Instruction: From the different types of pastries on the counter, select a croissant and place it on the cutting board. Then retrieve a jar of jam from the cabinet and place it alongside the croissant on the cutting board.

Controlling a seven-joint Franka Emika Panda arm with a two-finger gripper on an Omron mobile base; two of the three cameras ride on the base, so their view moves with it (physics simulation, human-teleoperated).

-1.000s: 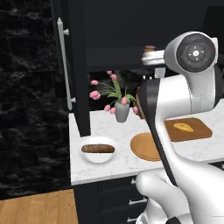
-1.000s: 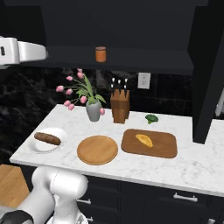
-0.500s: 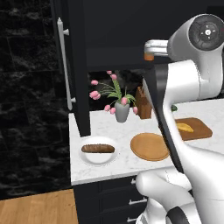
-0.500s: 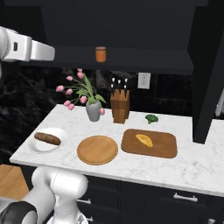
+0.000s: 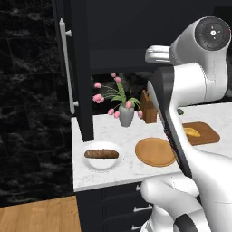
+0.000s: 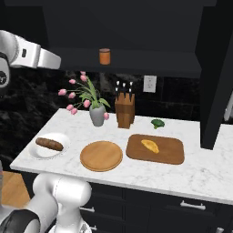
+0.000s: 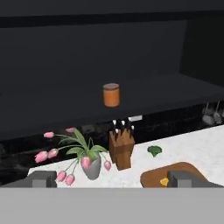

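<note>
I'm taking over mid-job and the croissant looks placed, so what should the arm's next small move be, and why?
Probably advance the open tool straight toward the jar of jam. The croissant already lies on the cutting board, while the jar stands upright on the cabinet shelf, ahead of the tool in the hand view and not yet between its fingers.

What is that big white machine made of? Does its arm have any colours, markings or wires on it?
The arm is built of glossy white rounded shells with a dark strip along one link and dark bands at the joints. A grey round cap with a small red dot closes one joint. No loose cables show. Its end effector ends in two small dark grey, blocky fingertips.
</note>
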